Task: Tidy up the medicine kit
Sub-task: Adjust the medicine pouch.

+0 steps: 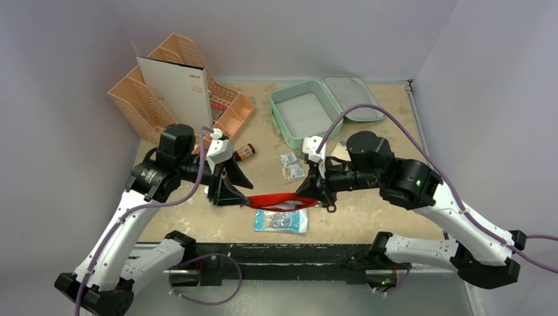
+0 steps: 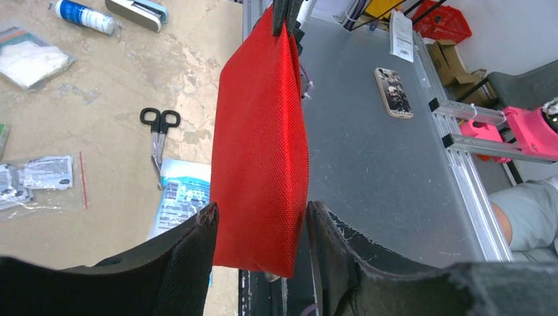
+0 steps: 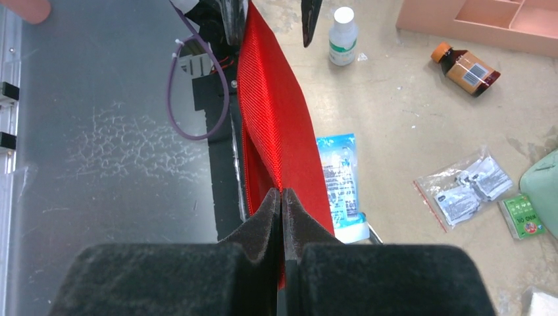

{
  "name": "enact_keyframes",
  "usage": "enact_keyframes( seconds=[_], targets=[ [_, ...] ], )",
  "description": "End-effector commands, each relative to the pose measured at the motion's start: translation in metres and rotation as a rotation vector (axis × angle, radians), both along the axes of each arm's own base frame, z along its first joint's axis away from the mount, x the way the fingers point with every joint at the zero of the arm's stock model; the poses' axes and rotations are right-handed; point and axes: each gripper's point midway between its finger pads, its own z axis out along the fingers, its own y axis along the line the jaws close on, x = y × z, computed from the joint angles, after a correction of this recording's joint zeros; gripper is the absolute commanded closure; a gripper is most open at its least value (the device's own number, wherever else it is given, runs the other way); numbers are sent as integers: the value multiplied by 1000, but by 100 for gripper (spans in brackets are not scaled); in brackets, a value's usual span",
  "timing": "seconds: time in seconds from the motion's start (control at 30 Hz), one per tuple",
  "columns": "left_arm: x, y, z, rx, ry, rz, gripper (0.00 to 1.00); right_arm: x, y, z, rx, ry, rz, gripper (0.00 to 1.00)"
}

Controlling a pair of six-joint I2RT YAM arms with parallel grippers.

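Observation:
The mint-green medicine kit (image 1: pixel 276 113) lies open at the back of the table with its grey-lined lid (image 1: pixel 352 97) folded back; its corner (image 3: pixel 543 184) shows in the right wrist view. A flat red pouch (image 1: pixel 279 199) hangs stretched between both grippers above the table's front. My right gripper (image 1: pixel 314 195) (image 3: pixel 281 195) is shut on the pouch's zipper edge (image 3: pixel 273 118). My left gripper (image 1: pixel 242 192) (image 2: pixel 261 214) stands open, one finger at the pouch's other end (image 2: pixel 260 145), the other clear of it. The fabric there is flat and uncrumpled.
A peach organizer (image 1: pixel 227 112) stands at the back left. On the table lie a brown bottle (image 1: pixel 245 153), zip bags of sachets (image 1: pixel 291 164), a blue-white packet (image 1: pixel 281 220), black scissors (image 2: pixel 158 131), a white bottle (image 3: pixel 343 36) and a small green box (image 3: pixel 523 216).

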Motion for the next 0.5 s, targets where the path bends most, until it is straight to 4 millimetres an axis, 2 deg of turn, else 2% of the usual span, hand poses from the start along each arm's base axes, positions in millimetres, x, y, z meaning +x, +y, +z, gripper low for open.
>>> enact_keyframes(
  seconds=[0.0,0.23,0.47],
  targets=[
    [-4,3,12,11,-62,-12,51,-5,-4,12,23,-24,41,100],
    [-8,6,15,22,-73,-23,56,1,-9,9,4,-8,24,100],
    [-10,9,12,36,-90,-16,55,5,-11,8,11,13,2,100]
  ],
)
